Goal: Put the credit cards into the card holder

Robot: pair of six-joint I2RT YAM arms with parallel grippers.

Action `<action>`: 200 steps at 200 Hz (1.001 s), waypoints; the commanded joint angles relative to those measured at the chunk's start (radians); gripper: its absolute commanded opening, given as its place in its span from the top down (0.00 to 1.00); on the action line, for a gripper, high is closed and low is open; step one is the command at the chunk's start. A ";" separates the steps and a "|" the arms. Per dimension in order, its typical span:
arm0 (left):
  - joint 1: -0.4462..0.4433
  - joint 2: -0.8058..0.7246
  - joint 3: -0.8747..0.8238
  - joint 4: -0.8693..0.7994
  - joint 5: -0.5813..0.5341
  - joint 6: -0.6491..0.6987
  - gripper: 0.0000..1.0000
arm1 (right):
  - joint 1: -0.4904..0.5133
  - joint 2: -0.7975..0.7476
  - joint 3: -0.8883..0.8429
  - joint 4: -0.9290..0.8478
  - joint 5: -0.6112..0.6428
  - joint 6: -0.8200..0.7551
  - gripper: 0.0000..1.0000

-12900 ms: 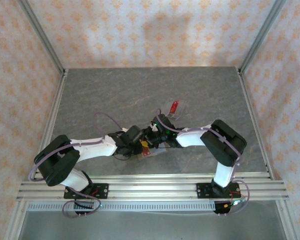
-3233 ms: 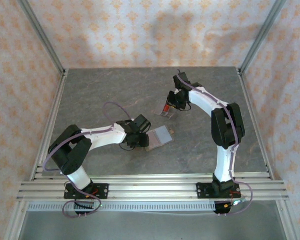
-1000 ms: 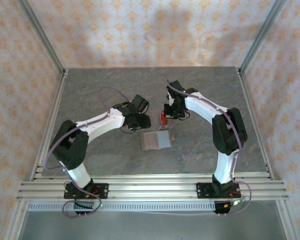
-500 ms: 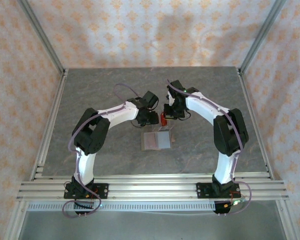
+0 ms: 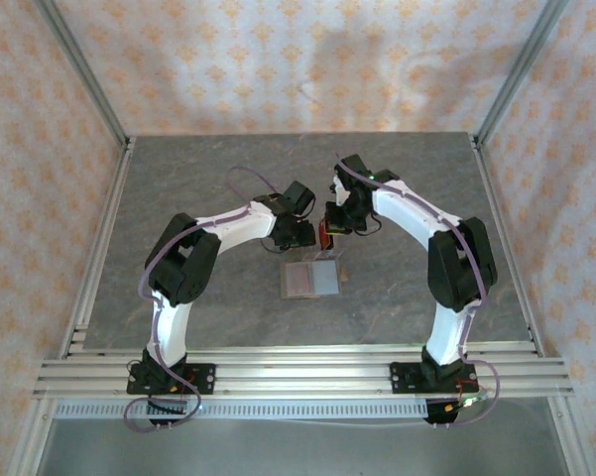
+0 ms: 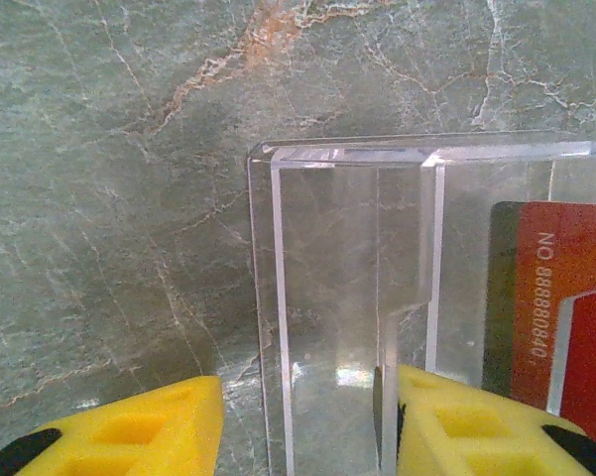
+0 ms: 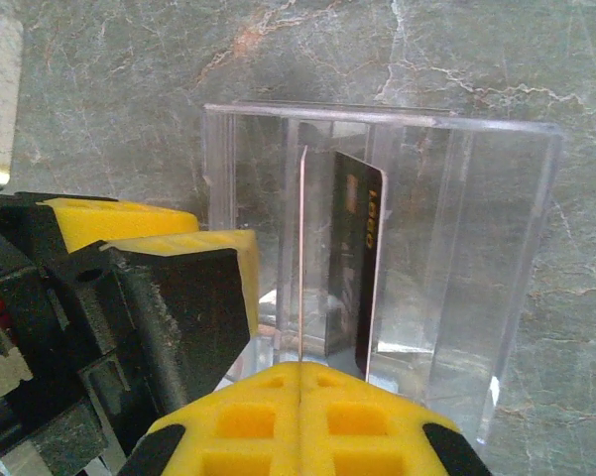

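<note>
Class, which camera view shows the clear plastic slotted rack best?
The right wrist view: the clear plastic slotted rack shows nearly whole, slots visible, a dark card upright inside. The left wrist view shows one end of it; the top external view, barely a glint.

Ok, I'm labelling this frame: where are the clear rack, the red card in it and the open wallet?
clear slotted rack (image 6: 347, 154): left wrist view, top rim.
red credit card (image 6: 575, 248): left wrist view, printed face.
open wallet (image 5: 310, 280): top external view, grey inside.
</note>
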 commanded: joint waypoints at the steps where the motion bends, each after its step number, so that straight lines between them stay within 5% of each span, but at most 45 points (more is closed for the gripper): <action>1: 0.004 0.032 0.001 -0.031 -0.024 0.002 0.55 | -0.012 -0.054 0.025 -0.029 -0.001 0.006 1.00; 200: 0.014 -0.038 0.057 -0.069 0.062 0.028 0.55 | -0.065 -0.173 -0.069 0.014 -0.020 0.038 1.00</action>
